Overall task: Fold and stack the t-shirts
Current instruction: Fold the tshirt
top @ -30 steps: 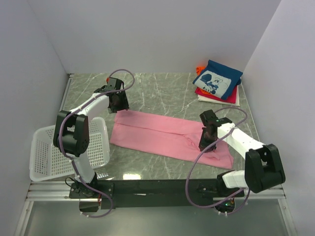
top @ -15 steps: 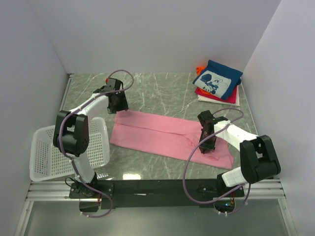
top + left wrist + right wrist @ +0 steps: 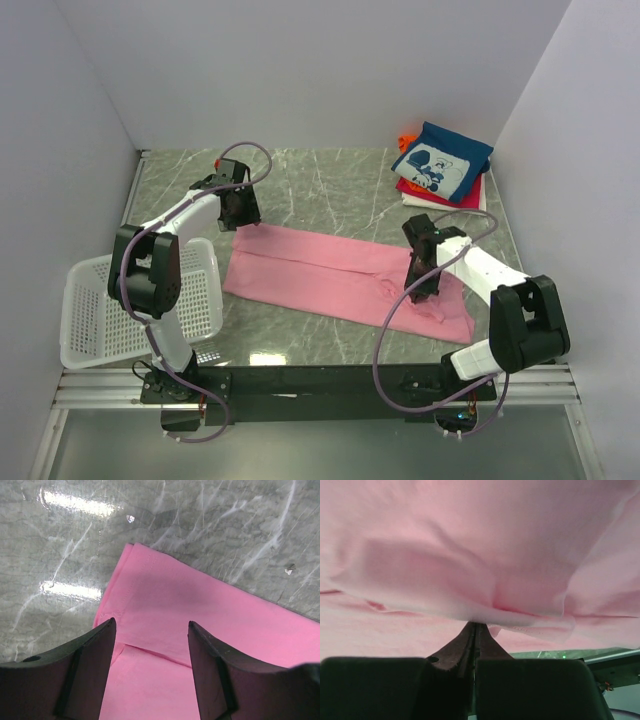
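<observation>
**A:** So, where do we find the left gripper (image 3: 150, 630)?

**B:** We find it above the far left corner of the pink t-shirt (image 3: 320, 275). Its two dark fingers stand wide apart, and the hemmed corner shows in the gap between them. They hold nothing. We cannot tell from the wrist view whether their tips touch the cloth.

**A:** And the right gripper (image 3: 474, 626)?

**B:** That one sits at the opposite end of the pink t-shirt, near its right edge. We see its fingers pressed together with no gap, clamped on a pinch of the pink cloth. From the pinch the fabric bunches up in soft folds and fills almost the whole right wrist view.

**A:** How does the pink t-shirt lie?

**B:** We see it spread as a long band on the marble table (image 3: 330, 190), slanting from far left to near right. It is mostly flat, with wrinkles around the right gripper's pinch.

**A:** What else do we note around it?

**B:** Beyond its right end, well apart from it, we see a stack of folded t-shirts (image 3: 440, 170), with a blue one bearing a white print on top. Off its left end a white basket (image 3: 85, 300) sits near it.
</observation>
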Tool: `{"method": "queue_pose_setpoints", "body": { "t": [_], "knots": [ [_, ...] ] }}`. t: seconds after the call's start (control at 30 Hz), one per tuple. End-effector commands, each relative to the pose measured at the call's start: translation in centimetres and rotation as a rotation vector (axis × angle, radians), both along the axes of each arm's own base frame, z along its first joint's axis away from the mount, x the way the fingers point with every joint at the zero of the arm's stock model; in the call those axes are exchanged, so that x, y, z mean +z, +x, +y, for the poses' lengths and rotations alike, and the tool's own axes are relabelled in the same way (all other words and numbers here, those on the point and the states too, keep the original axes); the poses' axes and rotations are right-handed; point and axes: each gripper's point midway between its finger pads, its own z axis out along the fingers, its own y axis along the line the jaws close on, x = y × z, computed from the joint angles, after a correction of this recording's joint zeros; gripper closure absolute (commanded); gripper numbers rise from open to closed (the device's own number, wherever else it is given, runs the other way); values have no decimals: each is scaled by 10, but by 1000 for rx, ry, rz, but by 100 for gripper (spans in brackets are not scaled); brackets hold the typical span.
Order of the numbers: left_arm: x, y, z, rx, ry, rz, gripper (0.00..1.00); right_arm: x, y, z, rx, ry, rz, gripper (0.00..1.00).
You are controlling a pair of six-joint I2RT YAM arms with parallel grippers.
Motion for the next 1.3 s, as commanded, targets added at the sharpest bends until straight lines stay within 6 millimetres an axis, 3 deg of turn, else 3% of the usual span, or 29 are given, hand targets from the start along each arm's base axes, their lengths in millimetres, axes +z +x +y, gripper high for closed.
{"method": "queue_pose_setpoints", "body": {
  "t": [0.0, 0.1, 0.33, 0.43, 0.47, 0.5, 0.67, 0.77, 0.8, 0.87, 0.97, 1.1, 1.27],
  "knots": [
    [6, 4, 1, 2, -8, -31, 35, 28, 28, -10, 1, -44, -79, 100],
    [4, 4, 3, 7, -12, -26, 35, 28, 39, -20, 2, -79, -63, 100],
    [4, 6, 8, 22, -22, -22, 35, 35, 86, -40, 17, -194, -65, 100],
    [4, 7, 11, 27, -20, -22, 35, 44, 104, -37, 16, -203, -83, 82],
    [5, 8, 10, 27, -21, -27, 35, 48, 108, -37, 13, -203, -96, 71],
    [5, 7, 11, 30, -20, -27, 35, 57, 113, -35, 10, -198, -127, 68],
    [4, 7, 11, 28, -22, -25, 35, 92, 111, -26, 7, -145, -257, 59],
    [6, 7, 9, 23, -31, -29, 35, 91, 96, -11, 32, -50, -272, 60],
    [5, 7, 8, 19, -33, -29, 35, 84, 83, -3, 42, 12, -253, 61],
    [6, 6, 8, 18, -37, -32, 35, 76, 75, 6, 42, 74, -252, 64],
    [10, 6, 4, 0, -52, -46, 35, 40, 48, 17, 34, 144, -174, 66],
    [10, 3, 0, -15, -57, -44, 35, 22, 44, 21, 26, 175, -159, 66],
    [12, 3, 0, -21, -55, -50, 35, 6, 55, 20, 37, 152, -141, 65]
  ]
}}
